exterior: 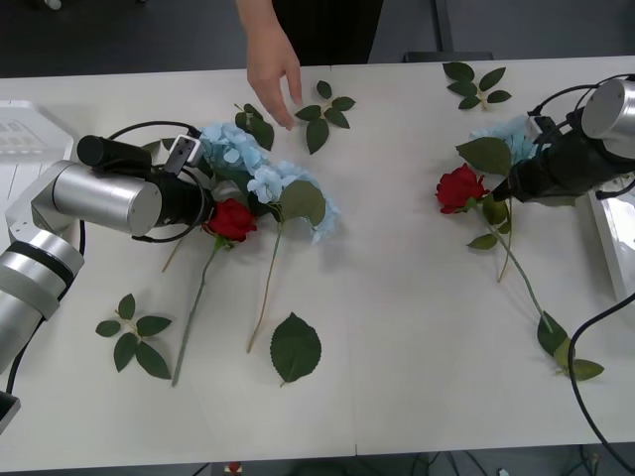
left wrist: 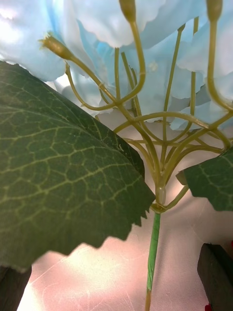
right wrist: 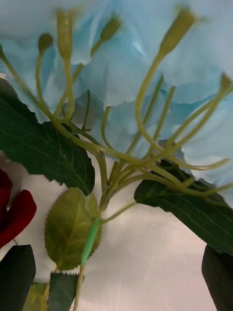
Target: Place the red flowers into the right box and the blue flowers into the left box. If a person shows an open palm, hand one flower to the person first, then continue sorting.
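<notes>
Presently both arms are low over the worktop (exterior: 397,327), each pincer nosed into a flower cluster. The left pincer (exterior: 213,198) sits at the left-centre cluster of blue flowers (exterior: 263,178), with a red rose (exterior: 230,218) touching that cluster on its near side. Its wrist view shows dark fingertips (left wrist: 216,274) apart on either side of a hydrangea stem (left wrist: 154,243), so it stands open, gripping nothing. The right pincer (exterior: 501,190) is at the right cluster, beside another blue hydrangea (exterior: 508,134) and a second red rose (exterior: 458,188); its fingertips (right wrist: 218,277) are likewise spread, nothing held.

The left box (exterior: 25,134) lies at the far left edge, the right box (exterior: 620,238) at the right edge.

Risks, as judged:
- A person's hand (exterior: 273,64) reaches in from the far side, close to the left cluster. Whether it presents an open palm cannot be told; a closing or lifting move could strike it, or a hand-over request could be missed.
- Rose and hydrangea overlap in both clusters, so a grasp may drag the wrong colour along.
- Large leaves crowd both stems; the fingers could pinch a leaf and slip.
</notes>
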